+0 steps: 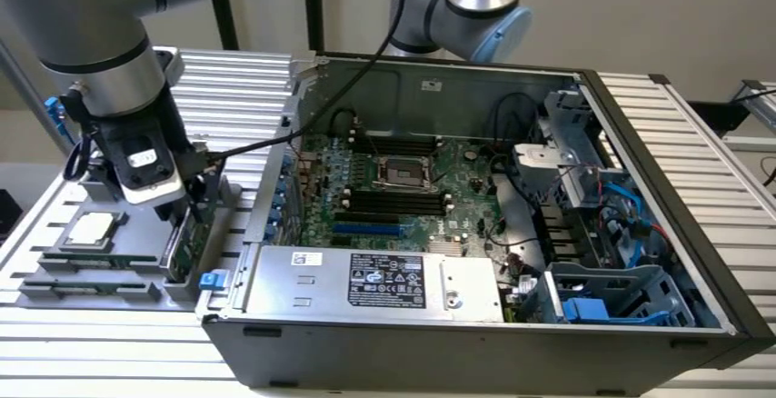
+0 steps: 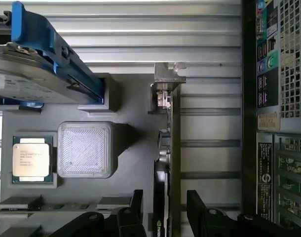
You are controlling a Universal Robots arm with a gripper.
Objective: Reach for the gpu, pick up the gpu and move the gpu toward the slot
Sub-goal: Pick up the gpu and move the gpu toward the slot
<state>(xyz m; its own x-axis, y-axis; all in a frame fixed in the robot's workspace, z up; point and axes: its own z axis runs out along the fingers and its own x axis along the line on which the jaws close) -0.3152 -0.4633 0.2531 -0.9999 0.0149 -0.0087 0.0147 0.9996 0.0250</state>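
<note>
One step looked almost done: the end effector [image 2: 165, 195], spread wide, sat around the gpu [image 2: 172, 148] at the tray's [image 2: 133, 168] edge by the case [image 1: 401, 348]. Lifting was left.

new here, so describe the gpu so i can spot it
On the exterior view's left, beside the case, lies a grey tray. The gpu stands on edge at its case side, under the gripper: a thin green card with a silver bracket, unlike the blue-railed drive.
</note>
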